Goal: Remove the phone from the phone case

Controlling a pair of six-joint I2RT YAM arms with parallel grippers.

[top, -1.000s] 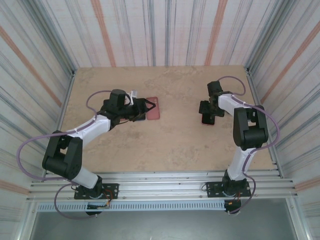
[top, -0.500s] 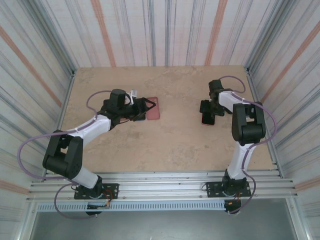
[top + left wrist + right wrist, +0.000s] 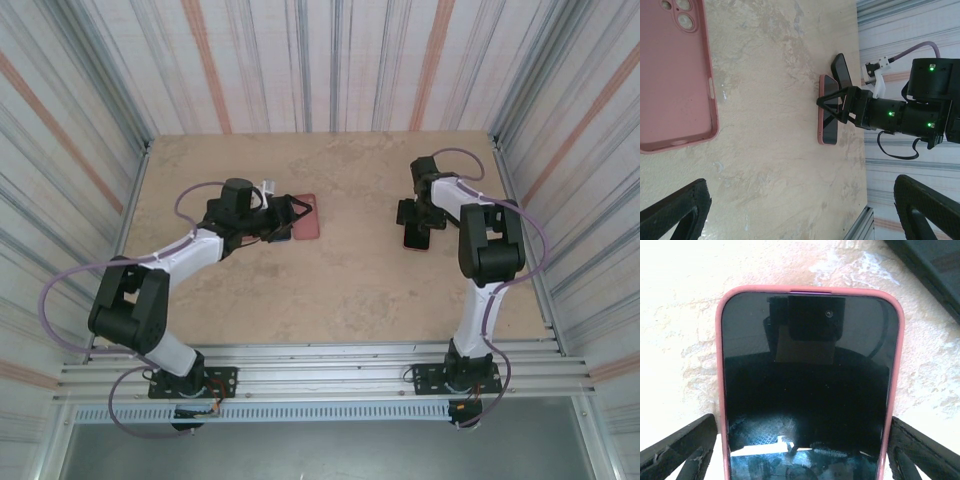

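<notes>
Cased phone: a black-screened phone in a soft-looking pink case (image 3: 807, 385) lies flat and screen up on the beige marbled table (image 3: 340, 285), toward its right side.
Right gripper: the right gripper (image 3: 801, 452) is spread, with one finger along each long edge of the case. I cannot tell whether the pads touch it, and nothing is lifted.
Left gripper: the left gripper (image 3: 800, 200) is spread wide and holds nothing, near an empty pink phone case (image 3: 675, 75) with its camera cut-outs showing.
Neighbour: a bare dark slab, seemingly another phone (image 3: 842, 70), lies just beside the cased one.
Handling: the phone is probably light, rigid and smooth, with breakable glass. The case likely flexes and hugs the edges tightly.
Hold: pinch the case across its long sides and leave the screen alone. Then peel a corner lip back while the other arm steadies the phone.
Risk: the glass could slip free suddenly.
</notes>
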